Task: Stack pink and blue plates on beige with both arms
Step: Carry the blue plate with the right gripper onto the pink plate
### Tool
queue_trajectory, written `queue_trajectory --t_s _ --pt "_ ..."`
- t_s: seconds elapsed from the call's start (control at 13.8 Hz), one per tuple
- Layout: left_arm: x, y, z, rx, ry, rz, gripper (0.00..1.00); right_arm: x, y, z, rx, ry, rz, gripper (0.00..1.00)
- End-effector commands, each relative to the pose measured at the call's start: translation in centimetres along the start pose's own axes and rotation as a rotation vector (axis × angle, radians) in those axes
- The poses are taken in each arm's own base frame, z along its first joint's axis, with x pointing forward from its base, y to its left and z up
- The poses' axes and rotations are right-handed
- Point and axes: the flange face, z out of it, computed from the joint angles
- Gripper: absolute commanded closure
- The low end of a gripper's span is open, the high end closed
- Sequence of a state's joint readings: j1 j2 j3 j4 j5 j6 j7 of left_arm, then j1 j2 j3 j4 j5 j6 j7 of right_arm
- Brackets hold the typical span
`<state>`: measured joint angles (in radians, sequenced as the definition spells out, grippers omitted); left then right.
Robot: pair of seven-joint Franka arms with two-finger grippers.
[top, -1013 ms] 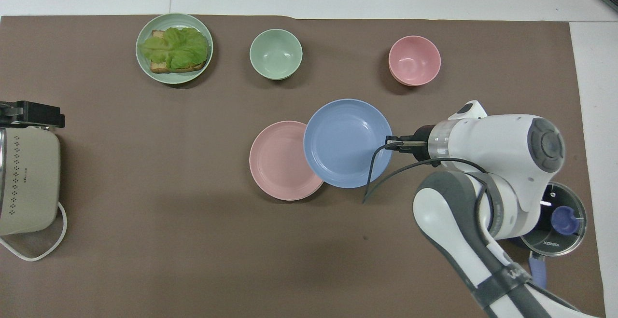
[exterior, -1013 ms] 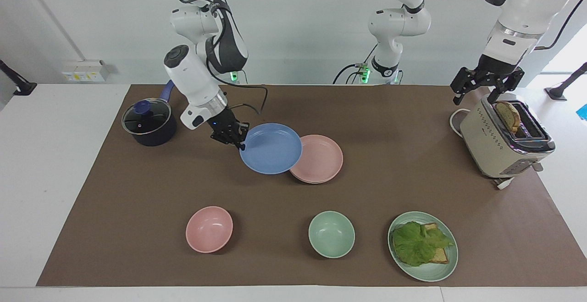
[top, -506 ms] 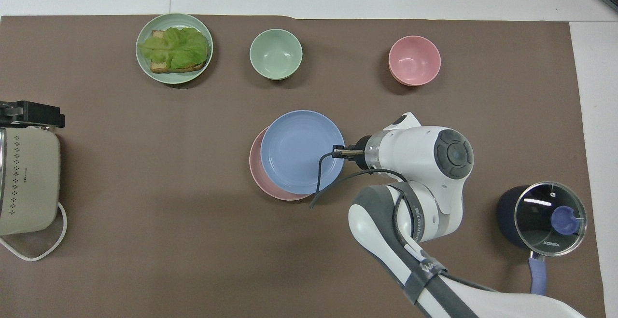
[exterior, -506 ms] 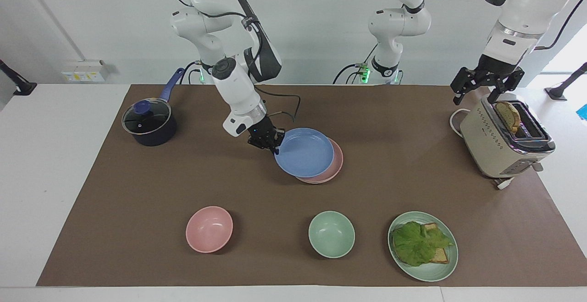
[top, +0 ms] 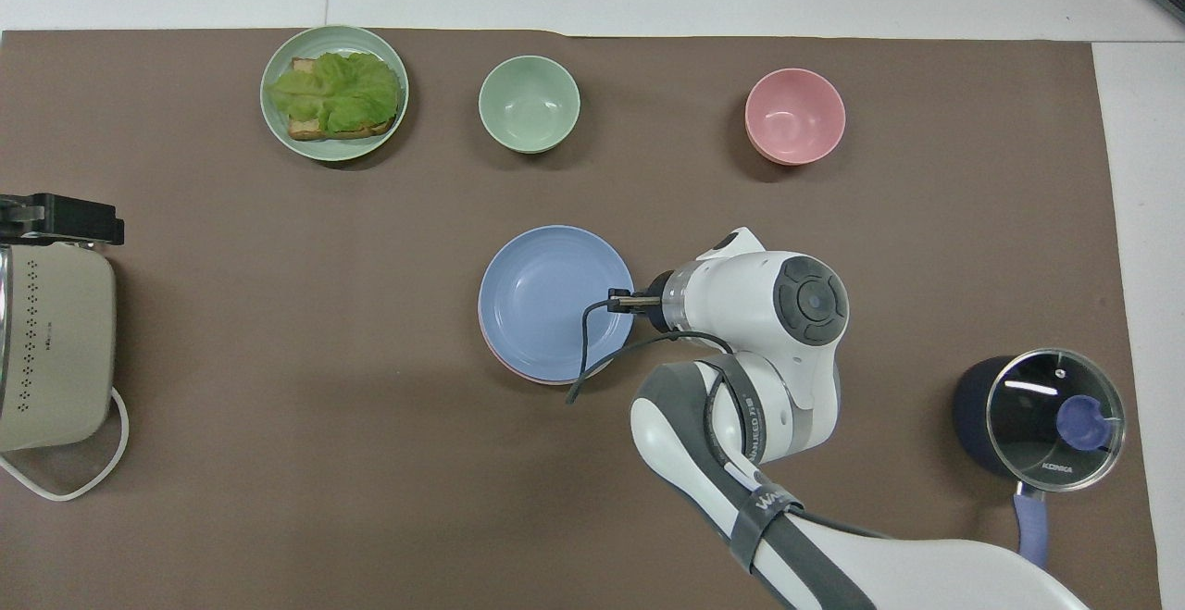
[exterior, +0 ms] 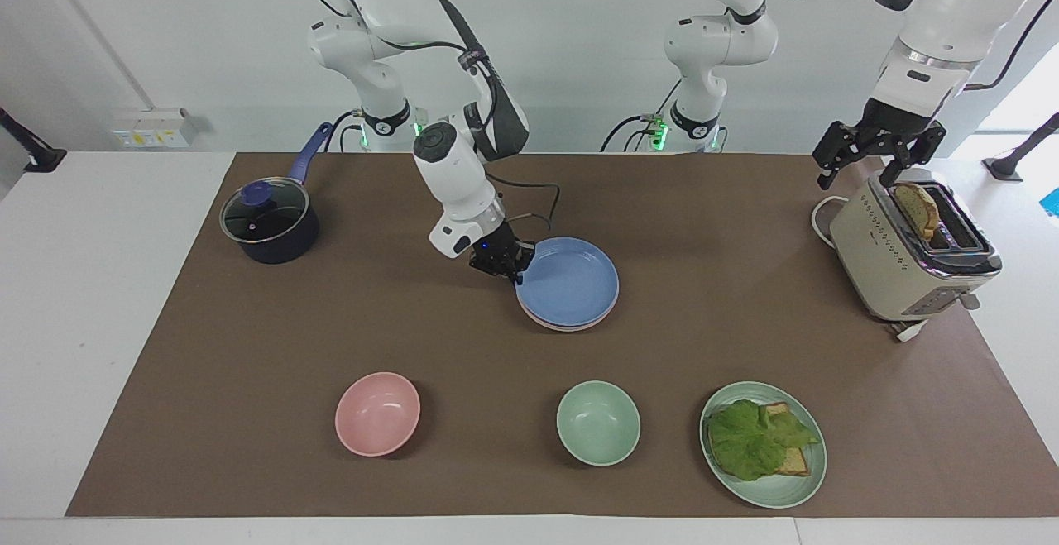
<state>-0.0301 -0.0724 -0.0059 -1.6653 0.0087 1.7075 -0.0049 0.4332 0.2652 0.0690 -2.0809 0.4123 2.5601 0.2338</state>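
Blue plate (exterior: 572, 282) sits mid-surface on the pink plate (exterior: 571, 327), pinched at its rim by your right gripper (exterior: 515, 271); releasing unsquared could slide it, while left gripper (exterior: 860, 166) waits, fingers wide, over the toaster (exterior: 898, 268)

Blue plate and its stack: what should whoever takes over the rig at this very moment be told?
Right end effector: shut on the rim of the blue plate, at the edge toward the right arm's end of the table.
Left end effector: open, waiting over the toaster.
The blue plate sits lined up over the pink plate, which shows only a rim sliver. No beige plate can be made out beneath.
Done: blue brought onto pink.
Left: release, withdraw, confirm beige is at the bottom.
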Motion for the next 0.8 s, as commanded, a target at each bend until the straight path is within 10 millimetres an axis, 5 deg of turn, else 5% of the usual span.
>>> queue_trajectory --t_s 0.0,0.07,0.14,0.22,0.36,0.58,0.72 --pt "-0.4 -0.3 -0.2 0.017 -0.01 0.003 0.0 0.3 -0.8 0.2 0.019 0.006 0.021 1.0" --pt "-0.4 -0.3 -0.2 0.017 -0.01 0.003 0.0 0.3 -0.8 0.2 0.019 0.006 0.019 1.0" --pt "-0.4 -0.3 -0.2 0.017 -0.01 0.003 0.0 0.3 -1.0 0.1 0.02 0.007 0.02 0.82" --pt "-0.4 -0.3 -0.2 0.017 -0.01 0.003 0.0 0.4 -1.1 0.0 0.016 0.012 0.006 0.45" --pt "-0.4 -0.3 -0.2 0.017 -0.01 0.003 0.0 0.5 -1.2 -0.4 0.019 0.015 0.008 0.36" --pt "-0.4 -0.3 -0.2 0.017 -0.01 0.003 0.0 1.2 -1.1 -3.5 0.035 0.05 0.034 0.0" --pt "-0.4 -0.3 -0.2 0.017 -0.01 0.003 0.0 2.1 0.6 -6.8 0.037 0.056 0.071 0.0"
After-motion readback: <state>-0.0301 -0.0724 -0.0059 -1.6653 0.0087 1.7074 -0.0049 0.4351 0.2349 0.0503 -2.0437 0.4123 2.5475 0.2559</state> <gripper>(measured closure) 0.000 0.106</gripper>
